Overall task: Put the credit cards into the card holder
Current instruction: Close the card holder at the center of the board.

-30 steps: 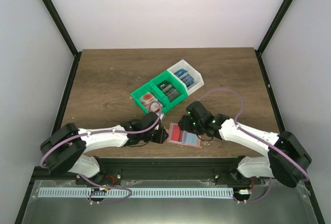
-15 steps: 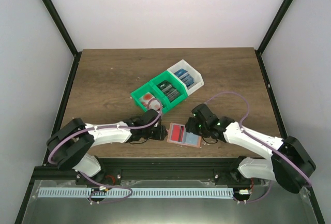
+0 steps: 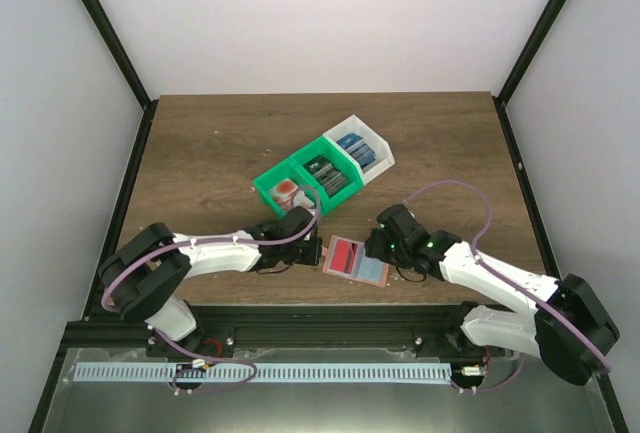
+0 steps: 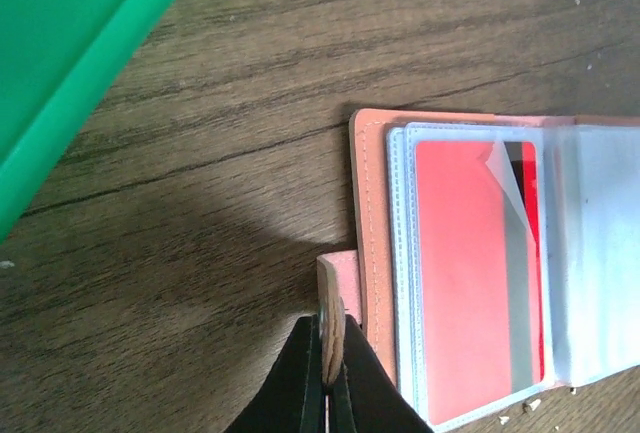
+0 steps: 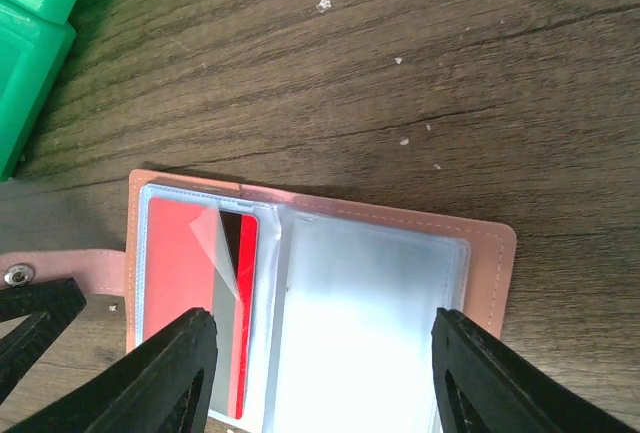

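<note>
Bins stand in a slanted row near the middle of the table [image 3: 200, 143]. The green bin [image 3: 268, 193] holds red-and-white cards [image 3: 287, 191] in its left compartment and dark cards [image 3: 326, 175] in its right one. The white bin [image 3: 372, 135], touching it on the right, holds blue cards [image 3: 357, 150].

Nearer the arms, the left gripper [image 4: 327, 373] is pinched tight on the snap tab [image 4: 337, 288], which juts from the left edge of the card holder [image 4: 368, 183]. The holder lies flat and spread open on the wood, just in front of the green bin, with its clear sleeves facing up. The left sleeve holds a red card [image 4: 460, 273] with a dark stripe along its right side. The right sleeve looks pale and glossy.

The right gripper [image 5: 320, 353] hangs over the holder's right half. Its fingers are spread wide to either side, and whether they touch it cannot be told.
</note>
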Controlling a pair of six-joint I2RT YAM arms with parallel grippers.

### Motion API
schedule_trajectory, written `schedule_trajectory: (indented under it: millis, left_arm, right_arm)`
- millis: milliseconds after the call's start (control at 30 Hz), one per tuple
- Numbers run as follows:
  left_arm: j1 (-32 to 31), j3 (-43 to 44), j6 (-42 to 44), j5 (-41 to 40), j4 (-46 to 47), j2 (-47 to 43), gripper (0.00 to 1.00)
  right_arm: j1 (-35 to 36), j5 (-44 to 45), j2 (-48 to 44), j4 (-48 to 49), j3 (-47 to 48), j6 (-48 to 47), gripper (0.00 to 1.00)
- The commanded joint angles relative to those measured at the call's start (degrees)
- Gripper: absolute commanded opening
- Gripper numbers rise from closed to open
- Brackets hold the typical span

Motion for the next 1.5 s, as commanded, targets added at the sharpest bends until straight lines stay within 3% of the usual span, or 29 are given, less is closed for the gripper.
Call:
schedule_trajectory:
  millis: [0,433,600,867,1100,1267,1467]
  left_arm:
    - [0.13,0.68,1.13,-1.90,2.13,-2.83,0.00]
    - [0.18,-0.97,4.77,-3.42,0.89,-10.56,0.00]
    - [0.03,-1.02,10.29,5.63,4.11,-12.36,0.00]
    - [-6.08,1.14,9.87,19.61,12.76,-4.04,0.00]
    - [-9.56,7.08,9.92,21.01,15.78,4.46,0.00]
    - [-9.56,9.82,10.78,15.29,13.73,5.89,0.00]
    - [-9.56,9.84,10.94,12.25,14.07,5.01,0.00]
  right_arm:
    - [-0.50,1.95,-0.72,-0.60,-0.75,0.45,0.60]
    - [-0.52,1.81,-0.77,-0.90,-0.85,0.43,0.61]
    - [-0.58,2.10,1.71,-1.81,-0.33,0.53,0.60]
    - [-0.75,8.83,3.28,-4.18,-1.95,5.02,0.60]
    - [-1.15,11.54,-0.93,-3.63,-6.42,8.58,0.59]
    - [-2.83,9.00,-1.91,-2.55,-7.12,5.90,0.59]
    - [-10.07,-8.33,-1.20,7.34,-9.57,-3.85,0.59]
